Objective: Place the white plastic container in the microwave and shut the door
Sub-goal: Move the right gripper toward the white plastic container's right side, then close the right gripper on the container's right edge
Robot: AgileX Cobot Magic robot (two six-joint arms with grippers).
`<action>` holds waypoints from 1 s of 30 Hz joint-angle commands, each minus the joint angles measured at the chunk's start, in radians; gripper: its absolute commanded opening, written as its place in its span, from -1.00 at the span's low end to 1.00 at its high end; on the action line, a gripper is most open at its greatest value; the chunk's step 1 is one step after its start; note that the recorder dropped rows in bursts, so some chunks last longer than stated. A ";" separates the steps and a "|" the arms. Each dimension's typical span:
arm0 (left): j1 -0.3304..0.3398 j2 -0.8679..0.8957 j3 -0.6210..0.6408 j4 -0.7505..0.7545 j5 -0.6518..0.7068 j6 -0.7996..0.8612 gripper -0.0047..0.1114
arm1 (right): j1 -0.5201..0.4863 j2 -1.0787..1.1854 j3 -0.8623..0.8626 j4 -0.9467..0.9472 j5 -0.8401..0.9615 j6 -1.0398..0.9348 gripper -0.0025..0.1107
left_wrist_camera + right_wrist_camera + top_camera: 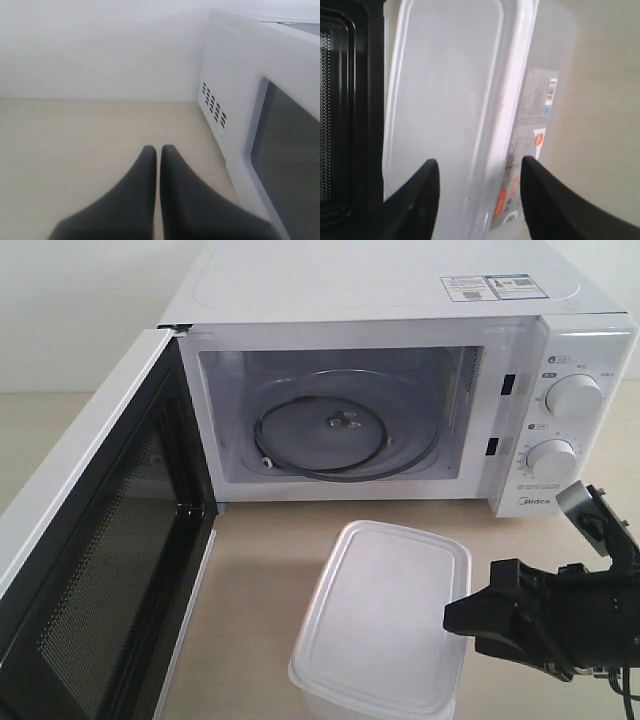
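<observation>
The white plastic container (pixel 385 620) lies lidded on the table in front of the microwave (pixel 400 280), whose cavity shows the glass turntable (pixel 330 435). The door (pixel 100 540) is swung fully open to the left, mesh inner face showing. My right gripper (pixel 452 617) is open at the container's right edge. In the right wrist view that gripper (pixel 480 165) straddles the container (pixel 445 90) at its long rim, one finger over the lid, the other beside the labelled side wall (pixel 535 115). My left gripper (pixel 157 150) is shut on nothing, beside the microwave's vented side (pixel 214 107).
Two round dials (pixel 573 395) sit on the microwave's right panel. The open door's lower edge reaches close to the container's left side. In the left wrist view bare table (pixel 75 145) and a white wall lie beyond the fingers.
</observation>
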 commanded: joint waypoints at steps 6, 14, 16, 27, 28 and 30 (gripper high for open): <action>-0.003 0.004 -0.002 0.000 -0.005 -0.002 -0.85 | 0.000 0.009 -0.004 0.007 0.007 -0.021 -0.10; -0.003 0.004 -0.002 0.000 -0.005 -0.002 -0.85 | 0.000 0.010 -0.031 0.007 -0.019 -0.002 -0.10; -0.003 0.004 -0.002 0.000 -0.005 -0.002 -0.85 | 0.000 0.016 -0.031 0.007 -0.032 0.007 -0.10; -0.003 0.004 -0.002 0.000 -0.005 -0.002 -0.85 | 0.000 0.054 -0.039 0.007 -0.028 0.007 -0.10; -0.003 0.004 -0.002 0.000 -0.005 -0.002 -0.85 | 0.002 0.054 -0.042 0.007 -0.030 0.011 -0.10; -0.003 0.004 -0.002 0.000 -0.005 -0.002 -0.85 | 0.016 0.054 -0.046 0.007 -0.037 0.014 -0.10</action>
